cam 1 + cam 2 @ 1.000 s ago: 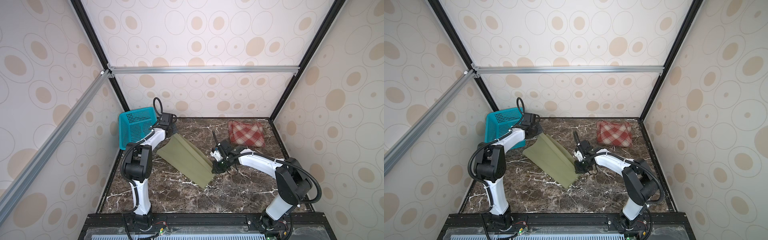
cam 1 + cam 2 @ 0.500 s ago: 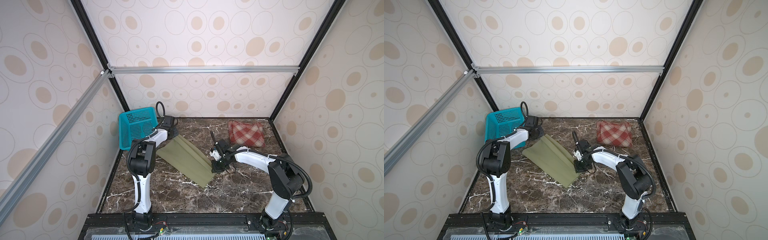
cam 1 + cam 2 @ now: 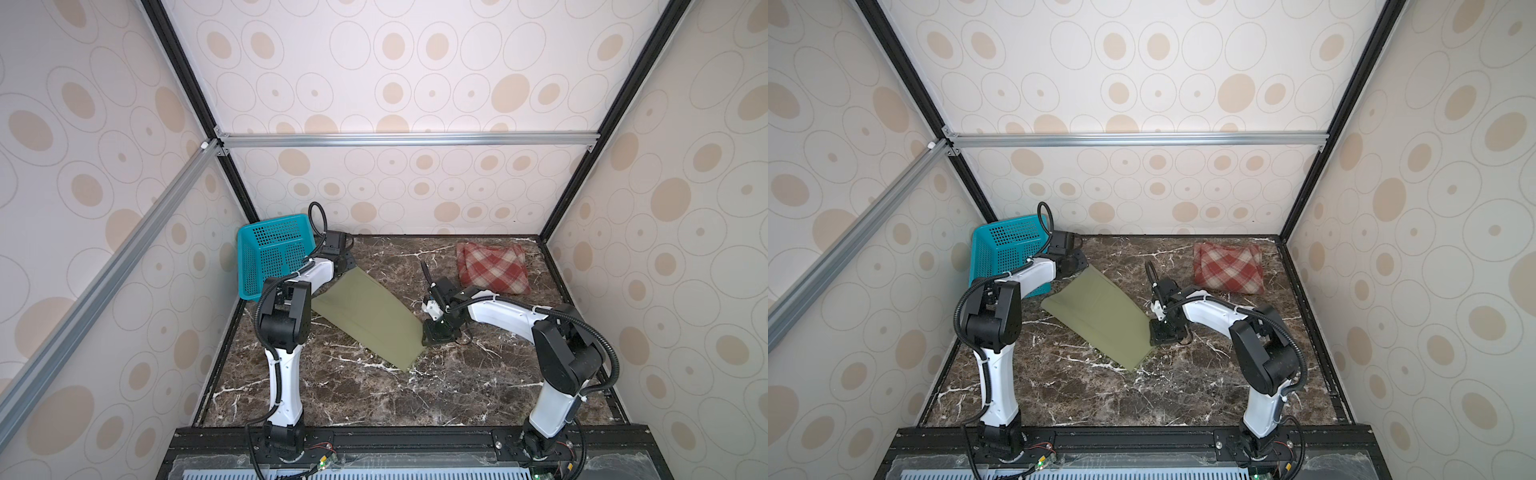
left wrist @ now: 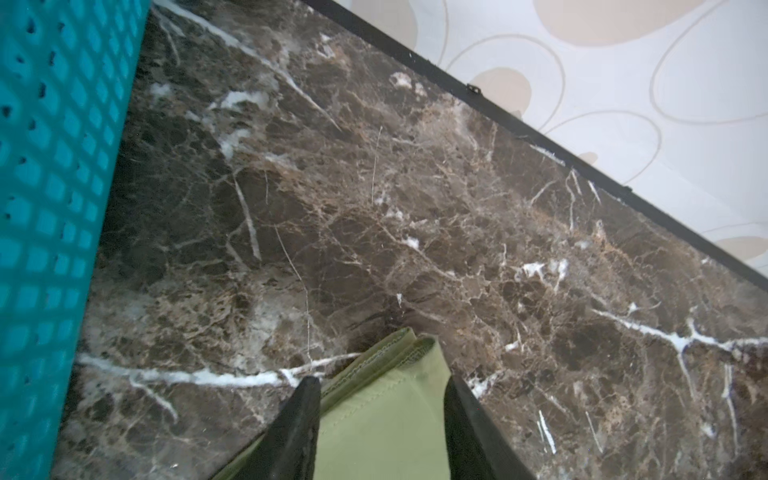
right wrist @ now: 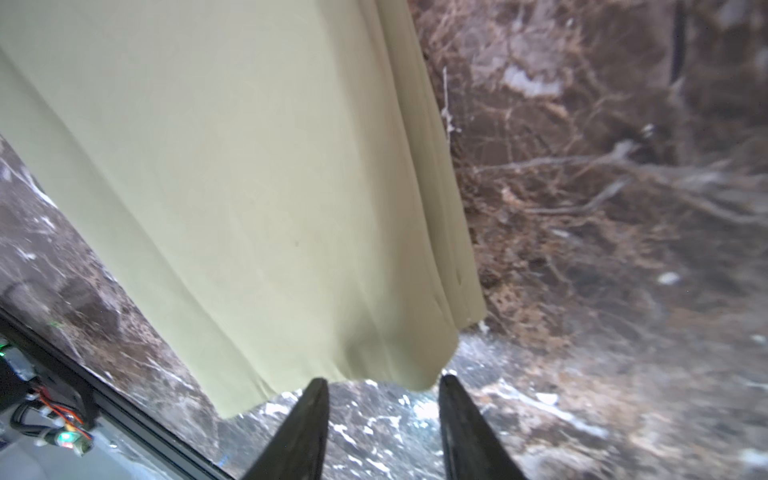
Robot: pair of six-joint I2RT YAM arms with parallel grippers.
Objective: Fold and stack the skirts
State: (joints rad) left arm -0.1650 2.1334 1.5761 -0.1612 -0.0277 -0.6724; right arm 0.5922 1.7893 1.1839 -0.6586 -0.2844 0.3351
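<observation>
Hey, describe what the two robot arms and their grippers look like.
The left arm and right arm have glossy white links and chunky black joints, with black ribbed cable running alongside, fastened by white ties. The left gripper and right gripper each end in two slim, tapered black fingers.

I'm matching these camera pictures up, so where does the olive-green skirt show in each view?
Top view: the olive-green skirt lies diagonally mid-table.
Top view: same spot, mid-table.
Left wrist: its stitched corner lies between the left gripper's fingers.
Right wrist: it fills much of the picture, its edge just ahead of the right gripper.
Shared landmark: the dark marble tabletop, in all four.
</observation>
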